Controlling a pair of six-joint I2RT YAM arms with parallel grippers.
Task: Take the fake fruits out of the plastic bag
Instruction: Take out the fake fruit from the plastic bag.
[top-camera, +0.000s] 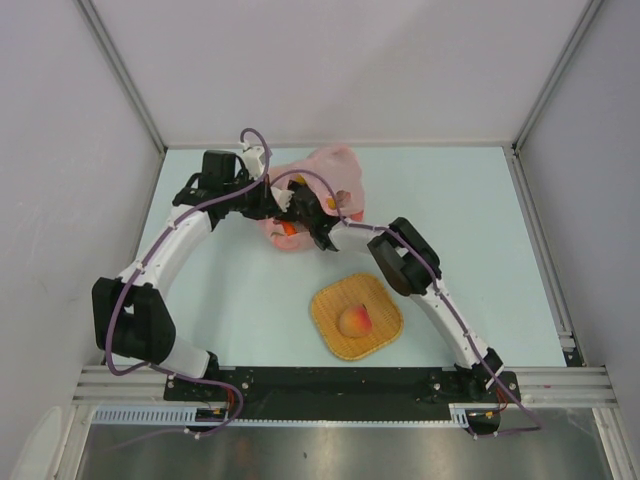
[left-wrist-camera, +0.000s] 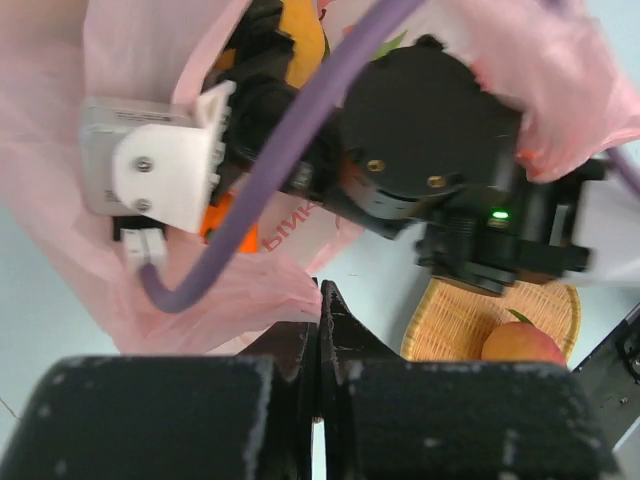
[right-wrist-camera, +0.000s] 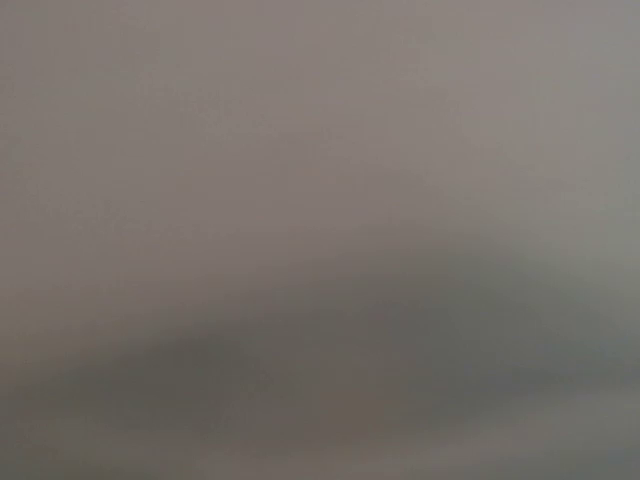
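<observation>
Plastic bag (top-camera: 335, 170): thin, translucent pink film with faint printed marks, lying crumpled on the table (top-camera: 220, 290) toward the far side. Its mouth gapes toward the near side. One edge of the film meets the left gripper (left-wrist-camera: 320, 300), whose fingers are pressed together. Fake fruits: a peach (top-camera: 356, 320), yellow-orange with a red blush, rests alone near the centre of the square woven mat (top-camera: 330, 335), well apart from the bag. An orange fruit (top-camera: 288, 229) shows through the film at the bag's near-left edge; the others cannot be made out.

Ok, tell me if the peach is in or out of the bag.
Out. The peach lies on the woven mat, apart from the pink bag.
</observation>
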